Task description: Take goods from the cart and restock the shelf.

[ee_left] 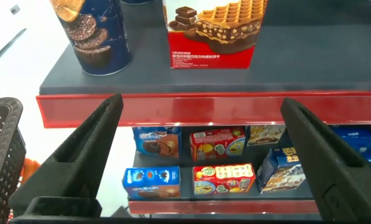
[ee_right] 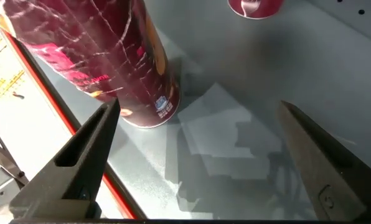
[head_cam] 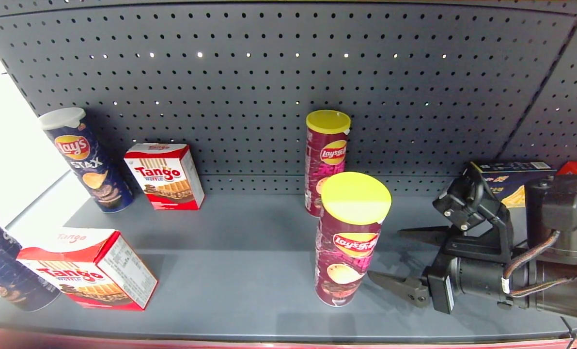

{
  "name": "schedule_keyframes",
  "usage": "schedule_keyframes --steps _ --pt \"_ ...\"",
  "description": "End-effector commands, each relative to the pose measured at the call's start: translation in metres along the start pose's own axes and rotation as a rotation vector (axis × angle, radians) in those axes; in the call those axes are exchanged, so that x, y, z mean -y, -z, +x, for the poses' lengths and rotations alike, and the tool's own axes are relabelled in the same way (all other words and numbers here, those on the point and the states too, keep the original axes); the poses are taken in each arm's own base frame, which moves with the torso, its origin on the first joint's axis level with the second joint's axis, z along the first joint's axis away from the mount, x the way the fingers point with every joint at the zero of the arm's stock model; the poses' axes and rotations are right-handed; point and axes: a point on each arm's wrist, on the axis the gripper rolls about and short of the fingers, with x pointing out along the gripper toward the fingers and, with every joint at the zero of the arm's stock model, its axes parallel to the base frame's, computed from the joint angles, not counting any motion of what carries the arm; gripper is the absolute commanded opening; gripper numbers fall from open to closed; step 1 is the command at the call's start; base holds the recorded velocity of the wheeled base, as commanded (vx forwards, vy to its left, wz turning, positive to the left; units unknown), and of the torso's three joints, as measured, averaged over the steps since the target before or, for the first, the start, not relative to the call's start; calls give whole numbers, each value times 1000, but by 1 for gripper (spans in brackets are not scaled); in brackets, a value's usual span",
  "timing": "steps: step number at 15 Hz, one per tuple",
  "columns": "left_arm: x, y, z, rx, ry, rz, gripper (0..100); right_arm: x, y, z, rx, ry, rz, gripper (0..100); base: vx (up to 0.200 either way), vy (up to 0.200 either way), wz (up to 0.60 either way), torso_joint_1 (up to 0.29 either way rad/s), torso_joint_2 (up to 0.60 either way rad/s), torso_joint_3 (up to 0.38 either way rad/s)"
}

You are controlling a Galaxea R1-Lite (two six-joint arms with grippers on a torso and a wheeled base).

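**Chip can standing on the shelf, both end effectors spread**

A maroon cylindrical chip can with a yellow plastic lid [head_cam: 349, 242] stands upright near the front of the grey metal shelf [head_cam: 240, 252]. The right end effector [head_cam: 387, 255] lies level just beside the can on its right, black fingers spread wide and holding nothing. In the right wrist view the can [ee_right: 104, 56] is partly overlapped by the left finger. A second maroon can with a yellow lid [head_cam: 326, 160] stands directly behind the first, close to the grey pegboard back panel [head_cam: 269, 72].

To the left, a dark blue chip can with a white lid [head_cam: 87, 160] and a red-and-white wafer box [head_cam: 166, 175] stand at the back. Another red-and-white wafer box [head_cam: 89, 269] sits at the front edge.

The left end effector [ee_left: 201, 155] hangs below the shelf's red front strip [ee_left: 210, 106], fingers spread and empty. Beside it is a black mesh wall [ee_left: 2, 149], possibly the cart.
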Motion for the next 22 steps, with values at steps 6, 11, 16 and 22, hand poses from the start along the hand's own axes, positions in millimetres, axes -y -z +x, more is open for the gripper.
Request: schedule_keyframes --steps 6,11,16,22 --pt "0 0 0 -2 0 -1 100 1 -1 4 -3 -4 0 100 0 0 0 0 0 0" --pt "0 0 0 -2 0 -1 100 1 -1 7 -6 -4 -1 100 0 0 0 0 0 0" --pt "0 0 0 -2 0 -1 100 1 -2 9 -7 -6 -1 100 0 0 0 0 0 0" --pt "0 0 0 -2 0 -1 100 1 -2 10 -10 -6 -1 100 0 0 0 0 0 0"
